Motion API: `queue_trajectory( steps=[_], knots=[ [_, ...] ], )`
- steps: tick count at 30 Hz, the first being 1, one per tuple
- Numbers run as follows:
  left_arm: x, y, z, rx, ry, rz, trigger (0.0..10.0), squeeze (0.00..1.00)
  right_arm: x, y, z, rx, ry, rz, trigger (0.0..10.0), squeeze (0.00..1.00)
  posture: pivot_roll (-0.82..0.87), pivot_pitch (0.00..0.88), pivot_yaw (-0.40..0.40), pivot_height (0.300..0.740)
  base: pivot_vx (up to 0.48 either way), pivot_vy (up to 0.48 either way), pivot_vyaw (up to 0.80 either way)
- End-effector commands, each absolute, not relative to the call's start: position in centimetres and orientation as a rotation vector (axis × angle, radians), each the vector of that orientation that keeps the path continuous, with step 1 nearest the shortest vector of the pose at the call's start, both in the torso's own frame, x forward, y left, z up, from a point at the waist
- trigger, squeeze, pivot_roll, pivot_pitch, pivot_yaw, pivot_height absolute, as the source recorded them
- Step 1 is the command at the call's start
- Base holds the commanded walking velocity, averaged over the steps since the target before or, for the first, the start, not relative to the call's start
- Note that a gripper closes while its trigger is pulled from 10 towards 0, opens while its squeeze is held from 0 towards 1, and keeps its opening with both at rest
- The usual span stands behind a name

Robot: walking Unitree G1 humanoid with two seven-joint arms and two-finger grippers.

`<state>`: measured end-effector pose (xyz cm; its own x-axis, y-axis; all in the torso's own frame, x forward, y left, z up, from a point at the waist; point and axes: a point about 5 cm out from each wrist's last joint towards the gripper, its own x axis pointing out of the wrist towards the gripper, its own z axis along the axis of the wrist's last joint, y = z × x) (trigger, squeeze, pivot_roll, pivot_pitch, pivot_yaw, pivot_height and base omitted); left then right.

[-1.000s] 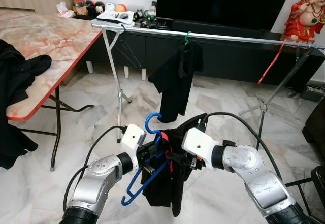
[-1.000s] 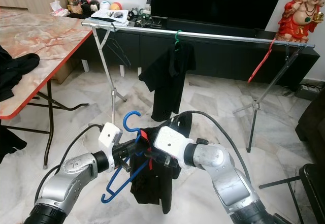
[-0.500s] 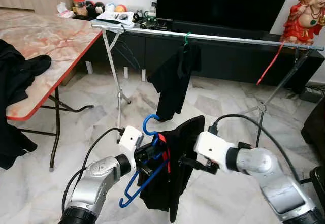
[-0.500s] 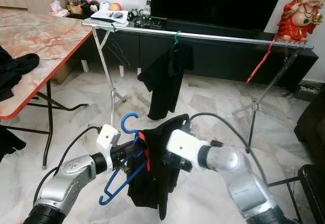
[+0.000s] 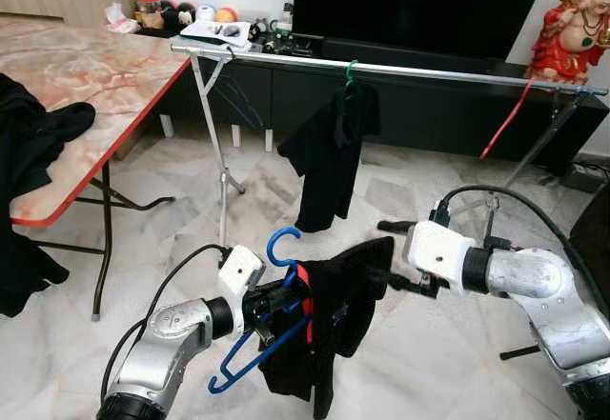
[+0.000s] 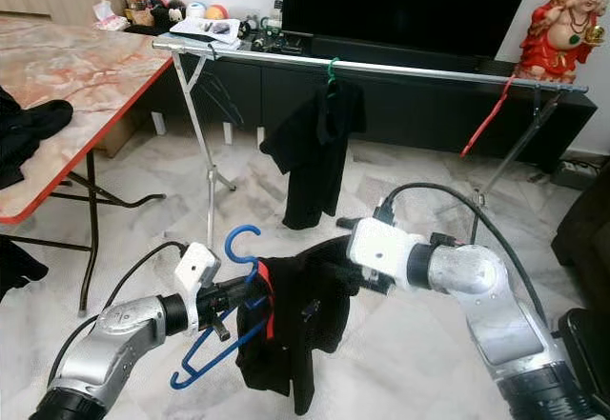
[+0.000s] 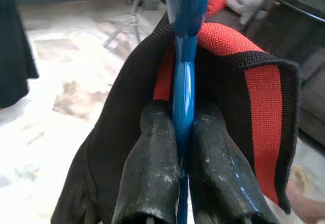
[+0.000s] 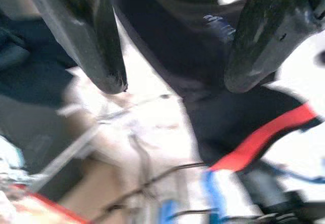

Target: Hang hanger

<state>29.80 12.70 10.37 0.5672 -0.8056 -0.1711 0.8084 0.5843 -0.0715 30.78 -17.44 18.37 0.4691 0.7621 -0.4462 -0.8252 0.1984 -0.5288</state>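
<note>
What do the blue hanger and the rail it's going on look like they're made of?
Blue hanger, clamped by the left gripper: looks like glossy moulded plastic, smooth with a bright sheen along its stem; coated wire can't be ruled out. Rail: bare metal tube, probably steel or aluminium, silver with a long highlight. The black garment on the hanger is knit fabric with visible ribbed weave.

The long metal rail (image 5: 419, 70) has bare room between the black shirt (image 5: 329, 149) on a green hook and the red hanger (image 5: 505, 120) at the far end. The table (image 5: 86, 87) blocks the left side. The floor (image 5: 172, 239) before the rail is open.
</note>
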Motion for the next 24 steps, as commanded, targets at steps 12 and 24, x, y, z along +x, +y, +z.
queue_trajectory(
  steps=[12, 24],
  knots=[
    [28.8, 11.6, 11.7, 0.067, 0.167, -1.135, 10.0, 0.0, 31.0, -17.8, 18.0, -0.877, 0.066, 1.384, 10.0, 0.0, 0.05, 0.049, -0.099, 0.74, 0.0, 0.0, 0.0],
    [28.8, 11.1, 12.2, 0.156, 0.169, -1.196, 10.0, 0.0, 31.7, -16.3, 16.5, -0.986, 0.077, 1.487, 10.0, 0.0, 0.06, 0.059, -0.113, 0.74, 0.0, 0.0, 0.0]
  ],
)
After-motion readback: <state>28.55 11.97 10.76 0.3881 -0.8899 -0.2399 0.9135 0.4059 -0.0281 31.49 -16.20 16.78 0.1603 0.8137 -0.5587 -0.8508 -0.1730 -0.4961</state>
